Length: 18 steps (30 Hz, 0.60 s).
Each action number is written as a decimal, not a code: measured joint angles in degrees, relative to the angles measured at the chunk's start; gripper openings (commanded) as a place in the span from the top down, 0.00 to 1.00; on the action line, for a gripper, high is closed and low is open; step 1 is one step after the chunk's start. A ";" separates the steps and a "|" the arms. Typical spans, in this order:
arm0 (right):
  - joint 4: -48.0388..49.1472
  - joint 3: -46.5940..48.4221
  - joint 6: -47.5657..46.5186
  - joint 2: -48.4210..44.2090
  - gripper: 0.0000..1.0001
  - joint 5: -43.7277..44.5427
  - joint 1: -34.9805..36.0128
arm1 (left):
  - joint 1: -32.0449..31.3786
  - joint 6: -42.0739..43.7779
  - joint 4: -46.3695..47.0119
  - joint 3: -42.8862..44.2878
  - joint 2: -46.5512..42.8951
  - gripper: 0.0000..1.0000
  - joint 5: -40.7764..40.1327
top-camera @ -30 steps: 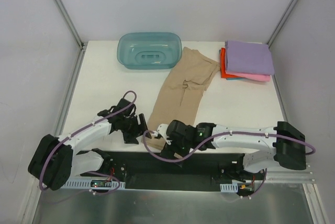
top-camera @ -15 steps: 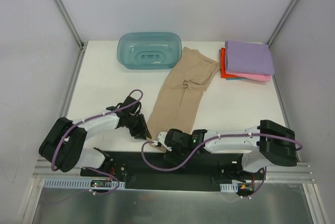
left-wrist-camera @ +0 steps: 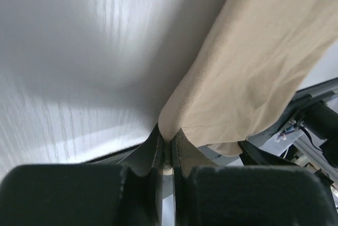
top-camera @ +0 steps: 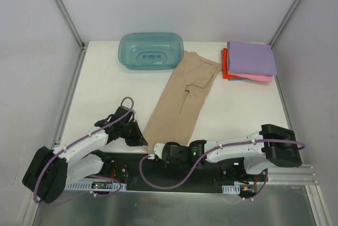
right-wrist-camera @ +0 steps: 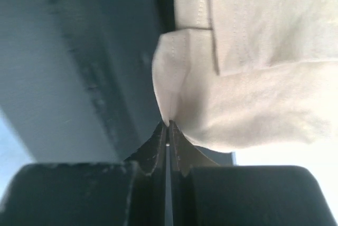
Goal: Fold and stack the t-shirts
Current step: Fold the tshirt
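Note:
A pair of tan-beige trousers lies stretched from the table's back middle down to the near edge. My left gripper [top-camera: 143,140] is shut on its near left corner; in the left wrist view [left-wrist-camera: 168,140] the cloth [left-wrist-camera: 253,62] is pinched between the jaws. My right gripper [top-camera: 157,149] is shut on the near hem beside it, and the right wrist view [right-wrist-camera: 168,125] shows a fold of the pale cloth [right-wrist-camera: 248,78] caught at the fingertips. Folded lilac-purple [top-camera: 252,57], pink [top-camera: 259,77] and red-orange [top-camera: 226,65] t-shirts sit stacked at the back right.
A translucent teal plastic tub [top-camera: 151,50] stands at the back middle, touching the tan trousers' far end. The black base rail [top-camera: 174,170] runs along the near edge under both arms. Grey walls close in the table on three sides.
Both grippers have closed on the tan trousers' near hem. The right gripper came down a little toward the near edge, and the trousers' near end is drawn out straighter.

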 measured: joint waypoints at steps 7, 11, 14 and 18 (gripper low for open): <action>-0.66 -0.15 2.12 -10.62 0.99 -3.39 1.16 | 0.00 -1.62 -6.84 -0.68 -14.80 1.00 -0.15; -0.61 -0.52 2.64 -15.04 0.99 -5.77 1.14 | 0.00 -2.69 -9.64 -0.66 -18.73 1.00 -0.70; -0.59 -0.55 2.78 -15.80 0.99 -6.38 0.48 | 0.00 -2.93 -11.13 0.42 -18.27 1.00 -2.08; -0.70 -0.55 2.93 -15.85 0.99 -6.38 -2.49 | -0.02 -2.78 -11.98 5.31 -13.51 1.00 -4.35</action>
